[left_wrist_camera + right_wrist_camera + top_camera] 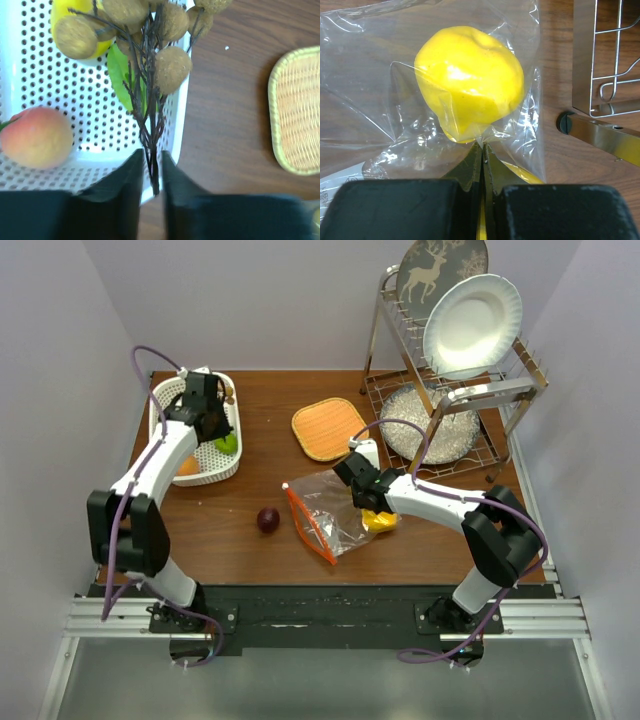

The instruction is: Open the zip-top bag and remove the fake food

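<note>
The zip-top bag (322, 508) lies flat at the table's front middle, its orange-red zipper strip (307, 527) at the left. My right gripper (362, 496) is shut on the bag's clear plastic (365, 90) right beside a yellow fruit (470, 80) inside it; more yellow shows under the fingers. My left gripper (205, 405) hangs over the white basket (203, 474) and is slightly open around the stem of the brown cluster (170, 70), which lies across the basket's rim. In the basket (65, 100) are an orange peach (35, 137), a yellow piece (60, 10) and a green leaf (120, 75). A small purple piece (268, 519) lies on the table left of the bag.
The woven orange mat (328, 428) lies at the back middle and shows in the left wrist view (297, 110). A metal dish rack (450, 410) with a white plate (472, 325) stands at the back right, its foot (600, 135) close to the bag's corner.
</note>
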`<state>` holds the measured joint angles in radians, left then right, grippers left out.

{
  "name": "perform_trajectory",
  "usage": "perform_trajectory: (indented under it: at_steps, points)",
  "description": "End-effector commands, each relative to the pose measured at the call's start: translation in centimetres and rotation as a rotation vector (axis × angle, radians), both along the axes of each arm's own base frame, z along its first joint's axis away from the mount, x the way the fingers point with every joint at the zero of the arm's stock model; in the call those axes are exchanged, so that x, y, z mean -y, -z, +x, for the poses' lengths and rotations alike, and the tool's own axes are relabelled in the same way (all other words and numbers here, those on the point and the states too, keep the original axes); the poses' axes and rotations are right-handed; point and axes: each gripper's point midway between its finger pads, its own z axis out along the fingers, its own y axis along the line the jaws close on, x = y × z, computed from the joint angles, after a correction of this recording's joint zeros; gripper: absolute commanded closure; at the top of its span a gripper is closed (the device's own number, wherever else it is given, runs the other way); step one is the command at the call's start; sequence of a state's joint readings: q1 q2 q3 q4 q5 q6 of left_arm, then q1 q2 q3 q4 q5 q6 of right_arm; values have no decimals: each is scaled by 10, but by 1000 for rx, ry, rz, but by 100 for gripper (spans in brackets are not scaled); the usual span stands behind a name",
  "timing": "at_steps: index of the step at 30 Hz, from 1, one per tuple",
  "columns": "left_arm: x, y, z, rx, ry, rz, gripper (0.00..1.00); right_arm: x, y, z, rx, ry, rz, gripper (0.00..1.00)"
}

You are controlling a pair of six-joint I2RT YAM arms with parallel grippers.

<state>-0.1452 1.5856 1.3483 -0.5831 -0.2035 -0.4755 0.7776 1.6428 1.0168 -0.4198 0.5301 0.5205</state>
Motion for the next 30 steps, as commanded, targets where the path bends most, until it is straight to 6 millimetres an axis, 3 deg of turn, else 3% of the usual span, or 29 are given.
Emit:
perform_trajectory:
  at_steps: [1,2,3,5,7,8,9,11,12,13,14,15,16,22,25,30]
  points:
    - [1,-10,39,47,62,14,55,-2,-7,2,18,-2,37,100]
    - [0,-7,39,33,61,28,27,-2,-8,1,22,-2,40,100]
    - [-1,-8,39,36,62,31,17,-2,-8,1,22,-6,39,100]
    - [-2,-15,30,52,58,32,11,-3,-9,1,22,-10,44,100]
    - [-2,-9,15,35,61,28,11,-4,-8,1,19,-13,48,100]
    - [4,-19,5,54,73,23,12,-4,-8,1,17,-12,48,100]
    - [9,-5,-10,24,85,33,13,-5,-8,1,19,-14,51,100]
    - [23,-12,-33,48,105,54,16,-6,-8,1,19,-14,54,100]
    - [28,6,-52,3,119,59,18,-5,-8,1,17,-13,54,100]
    - [33,1,-64,26,128,50,21,-6,-8,1,17,-15,54,100]
    - [46,5,-77,23,146,30,22,-6,-7,0,14,-16,55,100]
    - [49,25,-95,-22,155,26,24,-6,-7,1,16,-15,57,100]
    - [63,21,-108,0,176,-10,25,-6,-7,0,14,-17,57,100]
    - [100,56,-170,-62,234,-56,23,-9,-5,0,6,-23,64,100]
    - [109,72,-183,-84,247,-44,18,-11,-3,0,2,-28,68,100]
    - [118,87,-181,-95,268,-6,13,-11,-3,-1,-1,-34,71,100]
